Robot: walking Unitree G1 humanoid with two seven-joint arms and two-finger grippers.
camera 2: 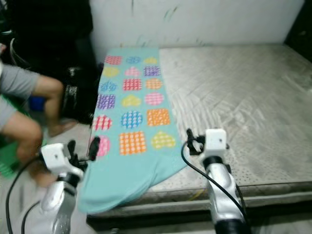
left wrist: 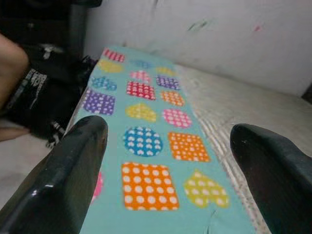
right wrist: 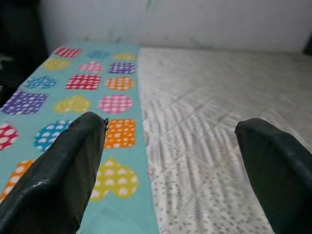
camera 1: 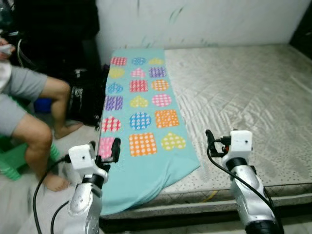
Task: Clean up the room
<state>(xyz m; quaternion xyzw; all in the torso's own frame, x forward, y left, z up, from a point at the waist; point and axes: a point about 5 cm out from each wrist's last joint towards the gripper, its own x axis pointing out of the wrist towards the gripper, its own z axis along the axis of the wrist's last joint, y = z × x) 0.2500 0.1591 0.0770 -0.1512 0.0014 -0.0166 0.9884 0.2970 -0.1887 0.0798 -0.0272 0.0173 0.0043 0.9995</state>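
A teal blanket (camera 1: 141,112), printed with dotted hearts, squares and circles, lies flat along the left side of a bare grey mattress (camera 1: 243,92). Its near end hangs over the mattress's front edge. My left gripper (camera 1: 105,148) is open and empty, held over the blanket's near left corner; the left wrist view looks along the blanket (left wrist: 146,141) between the spread fingers. My right gripper (camera 1: 217,141) hovers above the mattress just right of the blanket's near edge, also open and empty. The right wrist view shows blanket (right wrist: 87,92) and mattress (right wrist: 209,97) side by side.
A person (camera 1: 29,112) sits on a green stool (camera 1: 14,161) at the left, bare feet on the floor. A black bag (camera 1: 83,100) stands between the person and the bed. A white wall (camera 1: 204,22) backs the mattress.
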